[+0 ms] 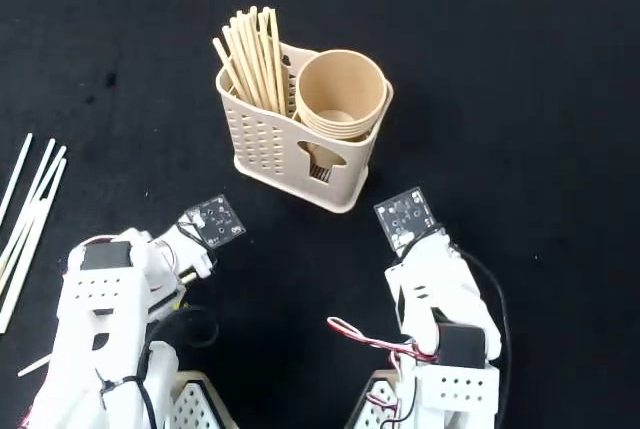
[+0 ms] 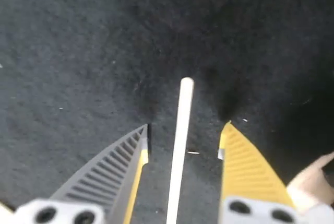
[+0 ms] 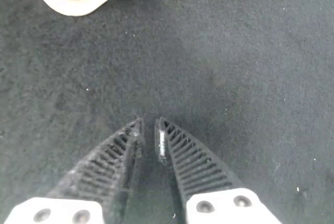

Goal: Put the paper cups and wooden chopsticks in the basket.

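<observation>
We judge it mostly done: paper cups point(image 1: 340, 89) and a chopstick bundle point(image 1: 255, 54) stand in the basket point(image 1: 270, 154), loose chopsticks point(image 1: 30, 214) lie on the counter point(image 1: 520, 99), our left hand point(image 2: 186, 126) spread around a single chopstick point(image 2: 179, 151), right hand point(image 3: 148, 124) clenched empty.

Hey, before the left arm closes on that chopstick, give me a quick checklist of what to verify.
1. Left gripper open: ok.
2. Chopstick between its fingers: ok, lying on the table, not yet gripped.
3. Right gripper out of the way: ok, shut and holding nothing.
4. Basket upright: ok.
5. Paper cups in the basket: ok, stacked inside.
6. All chopsticks in: not ok, loose chopsticks lie at the table's left side.
</observation>
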